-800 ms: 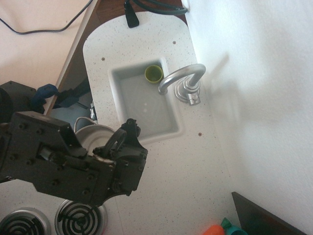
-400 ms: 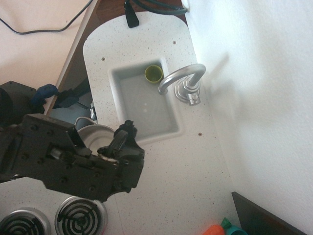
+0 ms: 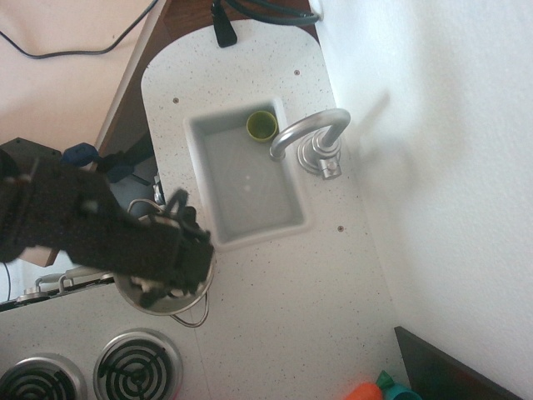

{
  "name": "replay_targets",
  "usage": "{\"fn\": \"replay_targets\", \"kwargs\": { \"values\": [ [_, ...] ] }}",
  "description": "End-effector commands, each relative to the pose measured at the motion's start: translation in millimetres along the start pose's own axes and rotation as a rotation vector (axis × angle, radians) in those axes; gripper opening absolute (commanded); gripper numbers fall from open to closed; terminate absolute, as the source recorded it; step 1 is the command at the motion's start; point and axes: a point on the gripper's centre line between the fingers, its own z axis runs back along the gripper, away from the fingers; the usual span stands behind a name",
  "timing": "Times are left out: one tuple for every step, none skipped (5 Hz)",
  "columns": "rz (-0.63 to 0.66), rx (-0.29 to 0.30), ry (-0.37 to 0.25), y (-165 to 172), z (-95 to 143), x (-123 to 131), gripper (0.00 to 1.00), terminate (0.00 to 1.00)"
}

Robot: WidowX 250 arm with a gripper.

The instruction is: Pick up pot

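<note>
No readable text, label, brand, number or sign anywhere in view. Nothing printed on the speckled white bench (image 3: 275, 283), the sink (image 3: 287, 218), the faucet (image 3: 310, 137) or the small yellow-green cup (image 3: 261, 126). Nothing legible on the blurred black arm (image 3: 92, 229) or on the visible rim of the pot (image 3: 179, 305). Stove burners (image 3: 137, 367) unmarked as well.

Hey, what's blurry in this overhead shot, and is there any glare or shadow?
In the observation.image view, the arm and gripper are motion-smeared over the pot; the sink, faucet and stove burners stay sharp; the faucet casts a soft shadow on the white wall.
</note>
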Motion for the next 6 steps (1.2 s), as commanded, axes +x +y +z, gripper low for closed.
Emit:
{"fn": "replay_targets", "kwargs": {
  "values": [
    [0.01, -0.092, -0.06, 9.7, 10.5, -17.0, 1.0, 0.0],
    [0.109, 0.079, 0.035, 17.1, 0.4, -19.6, 1.0, 0.0],
    [0.244, 0.316, 0.043, 29.7, -4.1, -17.6, 1.0, 0.0],
    [0.21, 0.374, -0.043, 33.2, -5.0, -21.9, 1.0, 0.0],
    [0.207, 0.21, -0.131, 56.4, -18.1, -34.6, 1.0, 0.0],
    [0.199, 0.033, -0.143, 79.6, -46.9, -47.2, 1.0, 0.0]
  ]
}}
